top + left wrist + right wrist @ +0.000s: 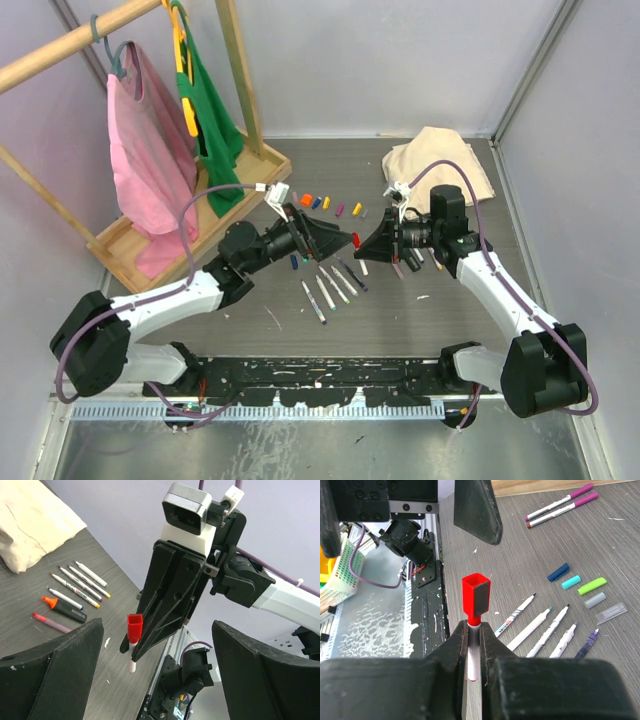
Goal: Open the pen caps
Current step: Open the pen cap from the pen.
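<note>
- Right gripper (474, 630): matte black fingers clenched on a white pen (474, 655) (barrel mostly buried between them, lower end sticking out below).
- Red cap (476, 594): glossy plastic with a square open mouth, seated on that pen at 12 o'clock of the fingertips, held above the table (545, 545).
- Left gripper (340, 238): broad black fingers spread wide, grasping nothing. From above I cannot tell whether they reach the cap.
- Loose caps (571, 582): short blue, cyan, green and grey stubs on grey wood-grain, at 3 o'clock of the red cap.
- Uncapped pens (540, 627): slim and white, fanned out at 4 o'clock, cut off by the gripper.
</note>
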Controlling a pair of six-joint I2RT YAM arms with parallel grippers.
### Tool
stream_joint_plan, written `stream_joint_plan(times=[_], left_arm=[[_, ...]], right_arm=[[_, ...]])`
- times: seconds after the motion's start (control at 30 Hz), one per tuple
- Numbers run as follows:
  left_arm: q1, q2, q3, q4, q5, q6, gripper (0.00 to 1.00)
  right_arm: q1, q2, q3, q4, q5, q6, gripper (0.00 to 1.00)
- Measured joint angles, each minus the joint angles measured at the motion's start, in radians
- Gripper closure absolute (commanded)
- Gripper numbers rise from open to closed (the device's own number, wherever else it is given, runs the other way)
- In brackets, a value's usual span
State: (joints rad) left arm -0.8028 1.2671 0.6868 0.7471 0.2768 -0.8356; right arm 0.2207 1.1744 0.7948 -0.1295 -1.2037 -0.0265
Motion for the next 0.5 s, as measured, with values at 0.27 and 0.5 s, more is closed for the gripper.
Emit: stream_joint_plan(times=[0.27,0.5], left_arm=[[-0.001,0.084,0.022,0.011,0.013,-0.048,0.32],[-0.023,0.136,0.04,0.011,0.012,-0.067,0.51]], right_arm=[[0.0,0.0,0.0,-0.001,-0.002,-0.003,0.99],[0.0,0.0,0.0,-0.003,-0.002,-0.003,0.99]])
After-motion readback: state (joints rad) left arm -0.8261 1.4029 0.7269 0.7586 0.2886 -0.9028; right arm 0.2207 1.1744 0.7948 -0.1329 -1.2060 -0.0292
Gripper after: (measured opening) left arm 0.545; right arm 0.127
